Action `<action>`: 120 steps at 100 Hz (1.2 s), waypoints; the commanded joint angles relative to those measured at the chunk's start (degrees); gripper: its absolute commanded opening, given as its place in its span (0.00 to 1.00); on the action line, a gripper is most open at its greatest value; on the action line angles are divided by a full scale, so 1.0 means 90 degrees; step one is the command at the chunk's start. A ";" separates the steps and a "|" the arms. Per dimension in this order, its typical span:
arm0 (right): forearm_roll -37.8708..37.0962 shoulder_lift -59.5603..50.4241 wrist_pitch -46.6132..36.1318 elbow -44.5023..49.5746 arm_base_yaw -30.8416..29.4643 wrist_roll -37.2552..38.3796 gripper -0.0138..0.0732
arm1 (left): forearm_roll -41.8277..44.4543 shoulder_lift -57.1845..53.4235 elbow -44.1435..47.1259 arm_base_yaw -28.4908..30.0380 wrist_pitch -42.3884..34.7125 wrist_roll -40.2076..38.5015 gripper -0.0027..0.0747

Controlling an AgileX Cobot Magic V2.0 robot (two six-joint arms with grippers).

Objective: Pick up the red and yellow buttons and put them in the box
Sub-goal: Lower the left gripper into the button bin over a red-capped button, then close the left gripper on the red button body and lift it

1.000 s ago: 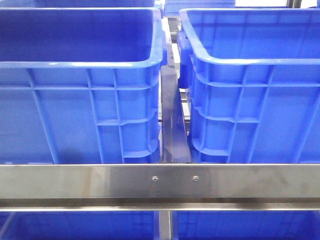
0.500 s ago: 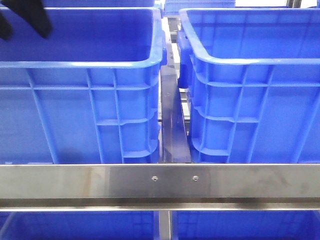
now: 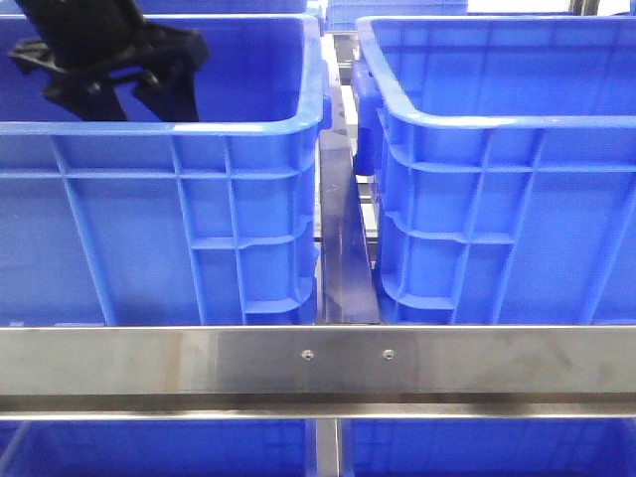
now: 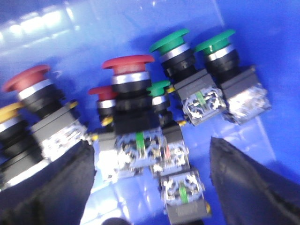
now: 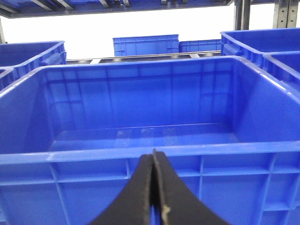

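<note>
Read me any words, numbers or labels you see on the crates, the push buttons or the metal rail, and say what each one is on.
None can be read.
Bright-blue ribbed plastic crates: plain walls, no text.
Steel front rail: two screws only.
Red mushroom-head push buttons, yellow-capped push button and green-capped push buttons: their clear contact blocks carry small coloured marks, too blurred to read.

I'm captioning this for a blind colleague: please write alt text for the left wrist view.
The open left gripper hangs above a heap of push buttons on the blue crate floor: red-capped ones, green-capped ones and a yellow one at the edge.
</note>
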 commanded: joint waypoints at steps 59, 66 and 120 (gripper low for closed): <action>-0.0060 -0.0139 -0.0519 -0.0127 0.0010 -0.0018 0.08 | 0.0290 0.0366 -0.0215 -0.0049 -0.0624 -0.0008 0.63; -0.0060 -0.0139 -0.0519 -0.0127 0.0010 -0.0018 0.08 | 0.0290 0.0366 -0.0215 -0.0049 -0.0639 -0.0008 0.57; -0.0060 -0.0139 -0.0519 -0.0127 0.0010 -0.0018 0.08 | 0.0276 0.0050 -0.0215 -0.0049 -0.0577 -0.0008 0.01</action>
